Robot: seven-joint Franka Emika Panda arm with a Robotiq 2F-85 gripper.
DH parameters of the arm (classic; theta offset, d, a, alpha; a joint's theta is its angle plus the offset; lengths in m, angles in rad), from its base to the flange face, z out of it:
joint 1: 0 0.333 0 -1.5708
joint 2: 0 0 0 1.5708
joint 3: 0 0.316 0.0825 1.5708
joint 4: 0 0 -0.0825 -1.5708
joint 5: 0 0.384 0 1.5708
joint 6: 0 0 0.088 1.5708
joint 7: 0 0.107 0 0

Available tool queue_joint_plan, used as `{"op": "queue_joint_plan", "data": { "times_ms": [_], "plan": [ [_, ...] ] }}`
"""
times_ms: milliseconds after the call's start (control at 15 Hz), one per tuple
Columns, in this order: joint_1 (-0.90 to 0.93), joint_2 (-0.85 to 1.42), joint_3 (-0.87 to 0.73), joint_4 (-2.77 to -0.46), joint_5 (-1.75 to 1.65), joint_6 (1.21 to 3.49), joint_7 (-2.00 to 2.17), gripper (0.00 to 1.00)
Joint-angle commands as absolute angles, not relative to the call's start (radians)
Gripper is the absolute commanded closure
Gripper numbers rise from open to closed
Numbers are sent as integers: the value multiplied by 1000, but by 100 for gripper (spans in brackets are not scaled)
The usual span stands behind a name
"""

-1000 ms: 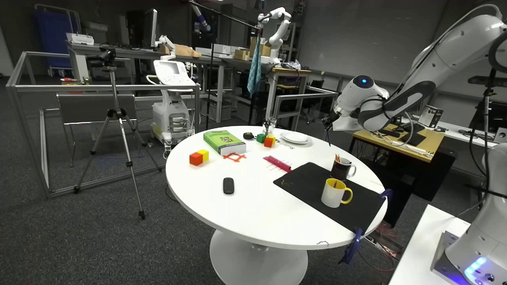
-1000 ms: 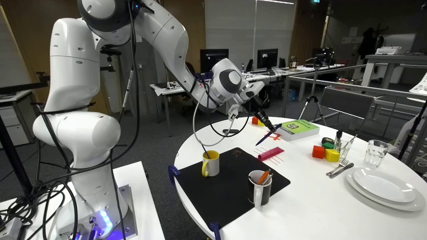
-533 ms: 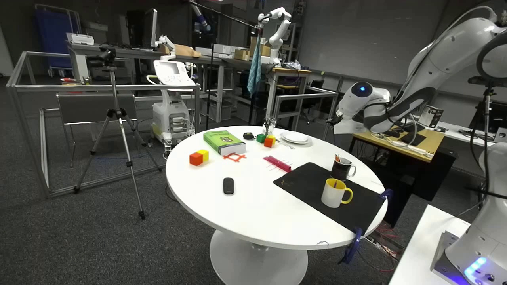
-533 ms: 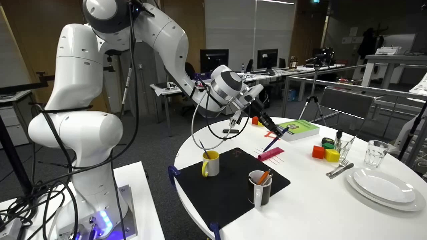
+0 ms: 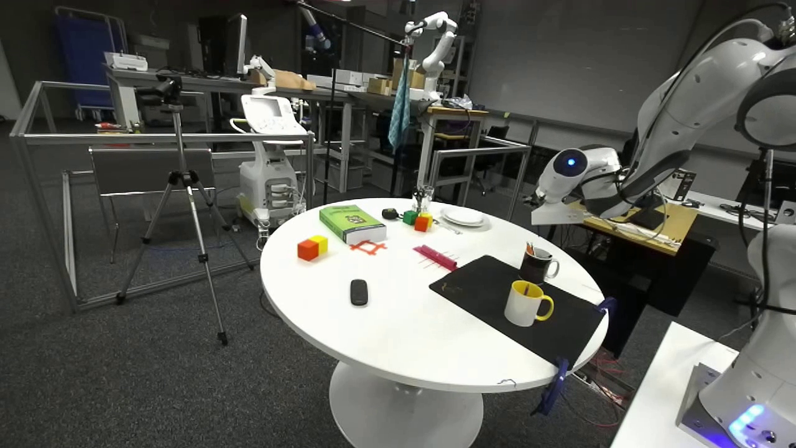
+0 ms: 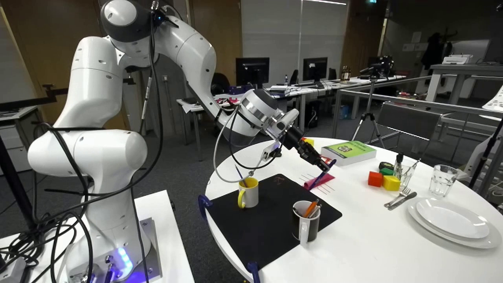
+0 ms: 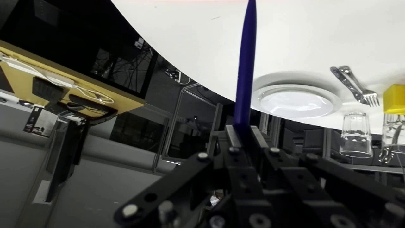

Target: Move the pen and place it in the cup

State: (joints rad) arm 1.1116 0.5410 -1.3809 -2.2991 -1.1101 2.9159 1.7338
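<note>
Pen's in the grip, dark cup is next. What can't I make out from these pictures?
Pen, gripped part: wrist view, hidden between the fingers.
Pen's lower tip: wrist view, at the top edge, perhaps cut off.
Dark cup, inside bottom: both exterior views, hidden by its wall.
Yellow block, one side: wrist view, cut off by the right edge.
Book, cover lettering: both exterior views, too small to read.

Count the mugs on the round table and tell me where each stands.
2: the yellow-handled white mug on the black mat, and the black mug at that mat's edge. None seems hidden.
</note>
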Motion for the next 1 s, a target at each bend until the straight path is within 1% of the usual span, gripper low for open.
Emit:
{"op": "queue_joint_plan", "data": {
  "times_ms": [0, 467, 933],
  "plan": [
    [1140, 647, -1420, -2336, -1160, 2957, 1871, 97],
    [1091, 808, -1362, -2310, -1146, 3021, 2086, 97],
    [1005, 883, -1257, -2262, -1125, 3002, 2128, 97]
  ]
}}
